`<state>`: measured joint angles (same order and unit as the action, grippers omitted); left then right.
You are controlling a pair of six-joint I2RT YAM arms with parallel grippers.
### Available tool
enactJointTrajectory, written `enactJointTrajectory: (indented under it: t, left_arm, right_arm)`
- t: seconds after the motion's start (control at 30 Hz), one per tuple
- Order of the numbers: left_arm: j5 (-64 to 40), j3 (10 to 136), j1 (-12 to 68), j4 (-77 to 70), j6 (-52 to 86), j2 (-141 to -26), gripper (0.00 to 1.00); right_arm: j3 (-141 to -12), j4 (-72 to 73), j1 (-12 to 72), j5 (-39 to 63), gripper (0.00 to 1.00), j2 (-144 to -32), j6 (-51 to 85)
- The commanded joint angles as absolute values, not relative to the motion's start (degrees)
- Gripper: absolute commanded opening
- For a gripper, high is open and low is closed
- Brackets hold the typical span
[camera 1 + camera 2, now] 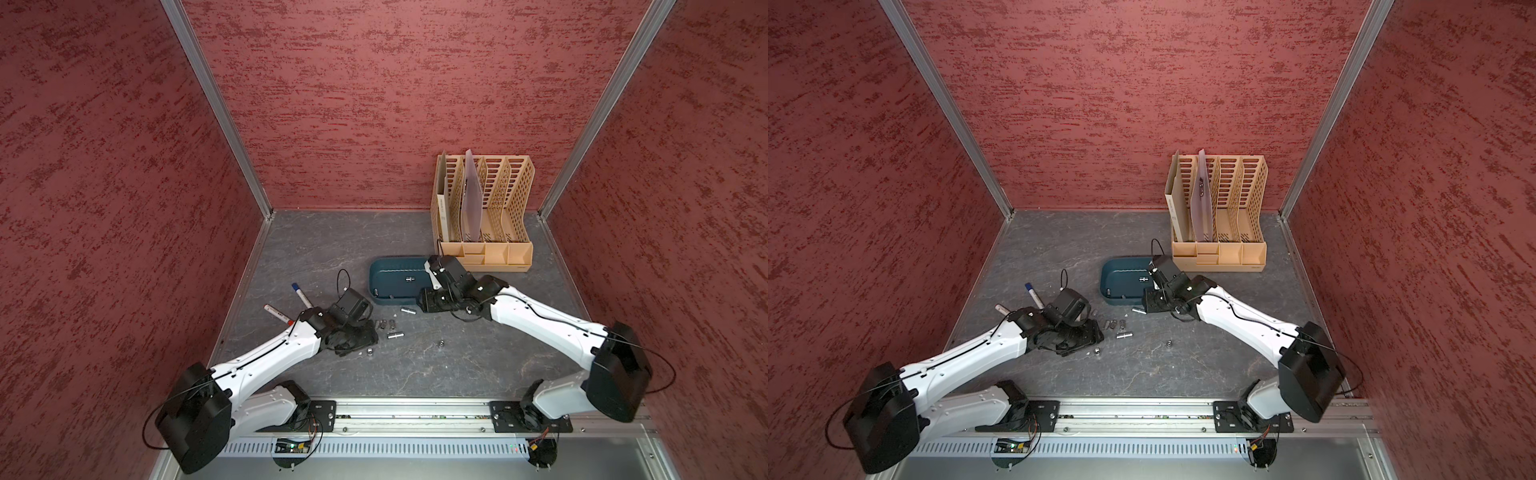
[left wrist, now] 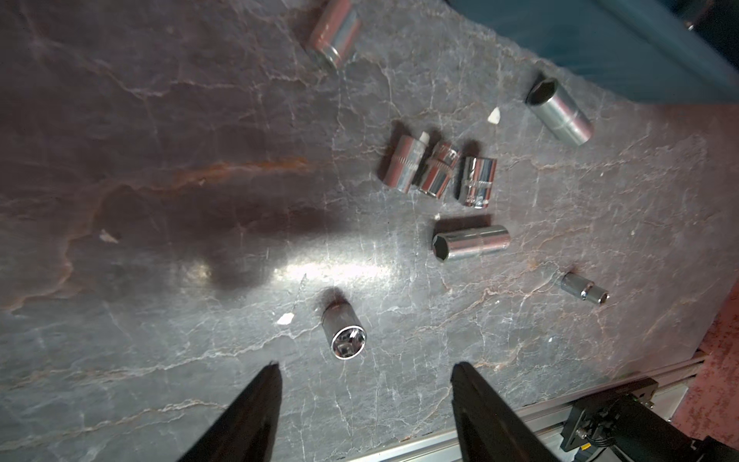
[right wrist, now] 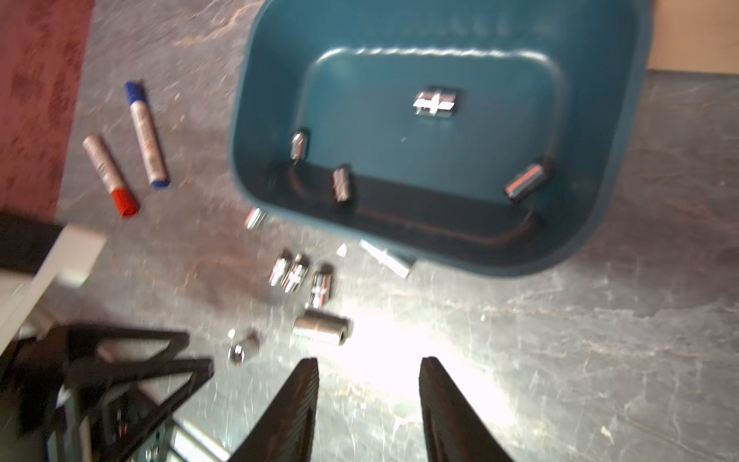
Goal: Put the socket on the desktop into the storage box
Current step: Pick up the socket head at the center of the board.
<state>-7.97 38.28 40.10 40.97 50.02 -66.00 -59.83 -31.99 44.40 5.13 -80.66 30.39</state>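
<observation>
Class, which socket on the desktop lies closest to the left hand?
The lone socket just ahead of the open left hand; the other sockets lie farther off, toward the storage box.

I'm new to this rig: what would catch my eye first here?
Shiny sockets lie scattered on the dark desktop. Just behind them, the teal box already holds four more. A tan rack stands in the far right corner.

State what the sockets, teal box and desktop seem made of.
Small silver cylindrical sockets: likely chrome-plated steel; mirror-bright, reflecting the red walls. Shallow dark teal storage box: seemingly moulded plastic, semi-gloss, rounded corners. Dark grey veined desktop: stone-look, glossy enough to glare; real stone or laminate, cannot tell.
</observation>
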Motion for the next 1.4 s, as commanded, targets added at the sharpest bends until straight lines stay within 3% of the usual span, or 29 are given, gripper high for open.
enactJointTrajectory:
  t: [0.0, 0.37, 0.8, 1.37]
  left_arm:
    - [-5.6, 39.2, 42.0, 41.3, 51.9, -67.6, 0.69]
    - [-3.3, 39.4, 46.6, 40.4, 54.4, -72.0, 0.66]
    - [-0.8, 40.9, 47.9, 40.2, 54.1, -76.9, 0.58]
    - [0.3, 43.1, 49.5, 40.6, 52.9, -82.4, 0.39]
  right_arm:
    - [-54.8, -25.2, 46.5, 8.0, 0.47, -75.9, 27.2]
    - [-44.5, -18.8, 53.9, 10.9, 0.47, -67.2, 24.4]
    - [-39.5, -16.1, 57.1, 9.8, 0.47, -66.3, 25.2]
    - [-38.1, -15.3, 57.2, 7.6, 0.47, -66.5, 26.5]
